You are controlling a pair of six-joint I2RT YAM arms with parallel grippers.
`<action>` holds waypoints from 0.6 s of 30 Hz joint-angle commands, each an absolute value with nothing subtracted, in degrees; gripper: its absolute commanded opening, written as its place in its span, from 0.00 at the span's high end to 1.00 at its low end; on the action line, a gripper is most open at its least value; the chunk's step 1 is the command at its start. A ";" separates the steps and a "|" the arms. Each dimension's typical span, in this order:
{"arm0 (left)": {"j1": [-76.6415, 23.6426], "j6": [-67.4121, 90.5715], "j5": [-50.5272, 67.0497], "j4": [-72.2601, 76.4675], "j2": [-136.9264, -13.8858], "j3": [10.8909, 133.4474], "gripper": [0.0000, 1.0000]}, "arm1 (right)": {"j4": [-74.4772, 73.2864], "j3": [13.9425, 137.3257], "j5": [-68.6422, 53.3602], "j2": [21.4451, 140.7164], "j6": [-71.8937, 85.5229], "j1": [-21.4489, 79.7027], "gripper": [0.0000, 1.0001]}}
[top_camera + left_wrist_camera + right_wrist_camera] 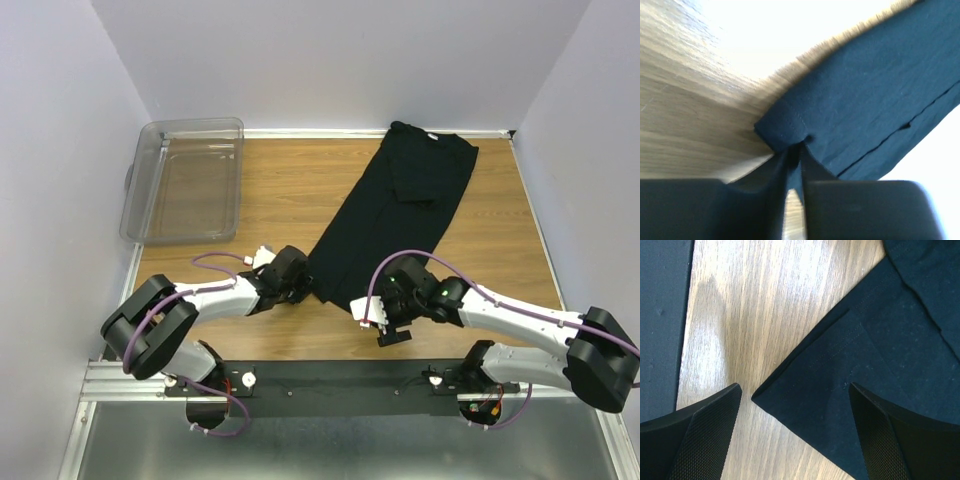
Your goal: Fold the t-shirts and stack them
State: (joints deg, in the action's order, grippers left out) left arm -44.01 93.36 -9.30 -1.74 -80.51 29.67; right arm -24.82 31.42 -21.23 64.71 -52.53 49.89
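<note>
One black t-shirt [400,210], folded into a long strip, lies slanting from the back right of the wooden table [280,190] toward the near middle. My left gripper [303,285] is low at its near left corner. In the left wrist view the jaws [801,145] are pinched together on the stitched hem corner of the t-shirt [865,100]. My right gripper [365,302] hovers open over the near right corner. In the right wrist view that hemmed corner of the t-shirt [865,355] lies flat between the spread fingers [795,387], untouched.
A clear plastic bin [185,180] stands at the back left of the table. White walls close in the left, back and right sides. A dark strip [665,315] shows along the left edge of the right wrist view.
</note>
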 commanded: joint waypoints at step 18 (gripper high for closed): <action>-44.56 87.80 -12.57 -0.26 -72.96 23.56 1.00 | -17.23 32.43 -11.78 79.97 -42.54 53.61 0.53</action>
